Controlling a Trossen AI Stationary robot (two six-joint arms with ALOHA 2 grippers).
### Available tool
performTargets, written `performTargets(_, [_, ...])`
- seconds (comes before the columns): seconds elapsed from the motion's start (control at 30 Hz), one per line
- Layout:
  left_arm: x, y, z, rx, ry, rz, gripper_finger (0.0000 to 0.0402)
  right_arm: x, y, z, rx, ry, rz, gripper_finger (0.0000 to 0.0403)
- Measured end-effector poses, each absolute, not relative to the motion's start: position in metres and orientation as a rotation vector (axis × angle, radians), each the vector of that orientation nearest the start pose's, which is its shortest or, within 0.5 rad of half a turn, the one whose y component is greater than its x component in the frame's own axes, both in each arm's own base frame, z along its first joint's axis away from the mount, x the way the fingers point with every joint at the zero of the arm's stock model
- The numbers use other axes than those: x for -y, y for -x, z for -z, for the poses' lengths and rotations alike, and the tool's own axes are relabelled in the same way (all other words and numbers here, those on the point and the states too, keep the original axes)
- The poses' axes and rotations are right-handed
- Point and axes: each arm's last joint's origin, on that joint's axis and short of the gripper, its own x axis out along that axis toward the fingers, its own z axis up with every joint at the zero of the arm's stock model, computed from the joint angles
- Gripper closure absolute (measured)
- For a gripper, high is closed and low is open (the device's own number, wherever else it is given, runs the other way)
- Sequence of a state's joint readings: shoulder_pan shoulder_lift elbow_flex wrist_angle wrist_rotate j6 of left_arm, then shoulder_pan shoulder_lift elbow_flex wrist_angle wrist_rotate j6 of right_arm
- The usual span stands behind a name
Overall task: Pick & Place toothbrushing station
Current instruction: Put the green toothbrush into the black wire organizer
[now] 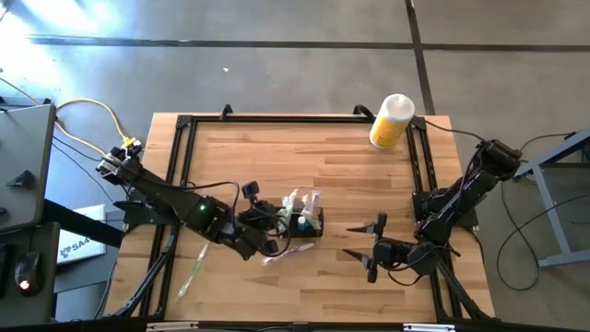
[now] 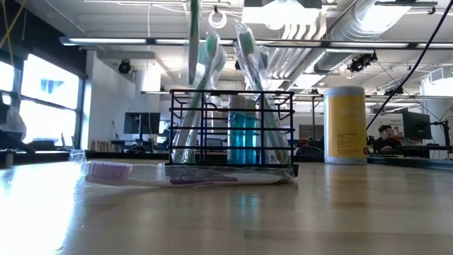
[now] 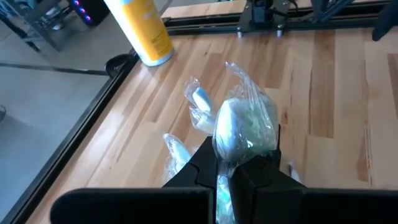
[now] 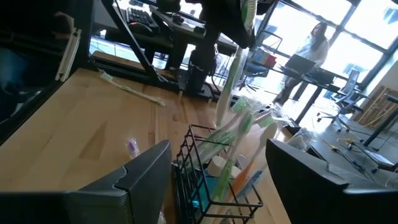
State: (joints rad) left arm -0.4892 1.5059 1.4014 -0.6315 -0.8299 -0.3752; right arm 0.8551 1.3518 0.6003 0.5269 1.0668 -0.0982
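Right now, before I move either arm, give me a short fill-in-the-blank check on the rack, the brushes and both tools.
1. The left tool is shut on a wrapped ____.
2. The right tool stands ____, holding nothing.
3. The yellow bottle stands near the table's far ____ corner in the high view.
4. A purple-headed toothbrush lies on the table in front of the black wire ____.

Missing words: toothbrush; open; right; rack

Left claw beside the toothbrushing station (wrapped toothbrushes inside), right claw apart
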Motion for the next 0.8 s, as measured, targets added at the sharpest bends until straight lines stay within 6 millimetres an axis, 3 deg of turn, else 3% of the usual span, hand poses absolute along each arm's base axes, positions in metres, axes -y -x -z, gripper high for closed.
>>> performTargets(0.8, [0.115, -0.302, -0.321, -0.496, 0.027, -0.438, 0.0394, -0.181, -0.191, -0.219, -0.141, 0.285, 0.208, 0.0149])
